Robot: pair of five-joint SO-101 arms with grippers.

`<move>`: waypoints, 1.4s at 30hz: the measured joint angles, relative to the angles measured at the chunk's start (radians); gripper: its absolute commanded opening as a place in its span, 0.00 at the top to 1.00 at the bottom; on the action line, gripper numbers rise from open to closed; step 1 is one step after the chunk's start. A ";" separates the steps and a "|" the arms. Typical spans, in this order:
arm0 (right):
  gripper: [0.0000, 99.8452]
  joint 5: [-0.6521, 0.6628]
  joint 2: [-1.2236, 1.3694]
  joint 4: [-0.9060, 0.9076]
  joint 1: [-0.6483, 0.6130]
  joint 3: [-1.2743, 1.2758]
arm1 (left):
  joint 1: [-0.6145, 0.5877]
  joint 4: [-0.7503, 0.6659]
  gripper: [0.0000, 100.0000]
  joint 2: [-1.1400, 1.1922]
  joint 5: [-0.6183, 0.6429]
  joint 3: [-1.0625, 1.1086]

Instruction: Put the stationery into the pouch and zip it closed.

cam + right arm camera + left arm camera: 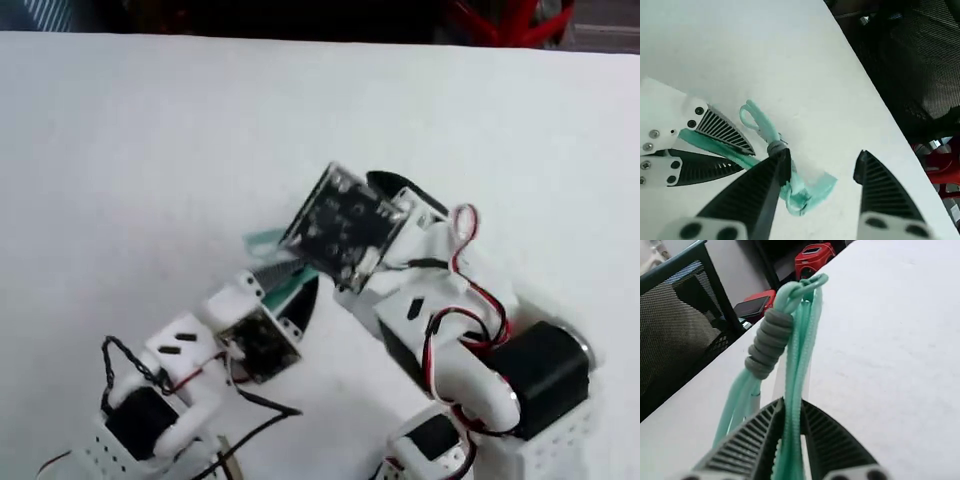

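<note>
My left fingers (747, 442) are pressed together on the pouch (797, 360). They pinch its teal zip edge so that it stands up off the bench (900, 340). I judge this grip is there as an anchor, since a zip only runs if something holds the fabric against the tug. The grey pull (767, 345) hangs on its teal cord alongside the pinched edge, a little beyond my left fingertips, and nothing holds it.

My right fingers (757, 192) are spread wide. One tip is touching or just beside the pouch, close to that pull, and the other is well apart from the pouch over bare bench. I'd say they stand open so as to come round the pull and close on it.

The pouch sits between my two arms, held up at one end by my left. I cannot tell how far its zip is shut, nor what lies inside.
</note>
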 measured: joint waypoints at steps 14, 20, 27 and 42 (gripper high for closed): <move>0.79 0.187 -0.044 0.000 0.000 0.358 | 0.029 0.002 0.98 0.002 -0.026 0.012; 0.79 0.195 -0.054 -0.049 0.025 0.411 | 0.028 0.002 0.98 0.002 -0.026 0.014; 0.79 0.167 -0.066 -0.110 0.026 0.431 | 0.023 -0.002 0.98 0.002 -0.028 0.014; 0.79 0.021 -0.055 -0.176 0.003 0.362 | 0.028 0.000 0.98 0.000 -0.028 0.014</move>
